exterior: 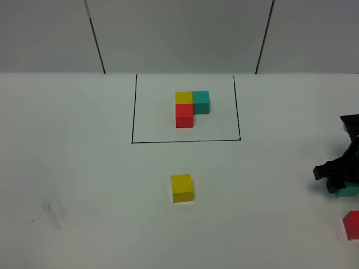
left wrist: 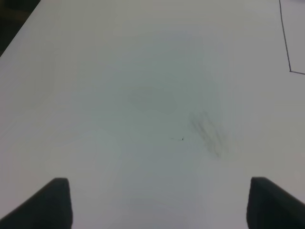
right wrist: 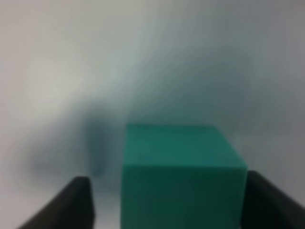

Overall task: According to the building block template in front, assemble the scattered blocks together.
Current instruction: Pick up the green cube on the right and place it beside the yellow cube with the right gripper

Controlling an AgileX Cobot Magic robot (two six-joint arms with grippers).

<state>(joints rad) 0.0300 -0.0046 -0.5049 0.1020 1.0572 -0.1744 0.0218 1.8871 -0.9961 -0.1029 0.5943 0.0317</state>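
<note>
The building block template [exterior: 191, 107] is a yellow, teal and red trio inside a thin black outline at the back centre. Of the scattered blocks, the yellow cube [exterior: 182, 188] sits alone mid-table. At the right edge is the red cube [exterior: 352, 225]. The teal cube [exterior: 350, 191] [right wrist: 182, 176] lies under my right gripper [exterior: 339, 178] [right wrist: 169, 202]. That gripper is open around the cube: one finger [right wrist: 267, 202] is against its side, while the other stands a gap away. My left gripper [left wrist: 159, 205] hangs open over bare table and is out of the high view.
The white table [exterior: 84, 168] has a faint grey smudge [exterior: 53, 212] [left wrist: 208, 132] at the front left. A corner of the black outline [left wrist: 287, 52] shows in the left wrist view. The red and teal cubes lie close together by the right edge.
</note>
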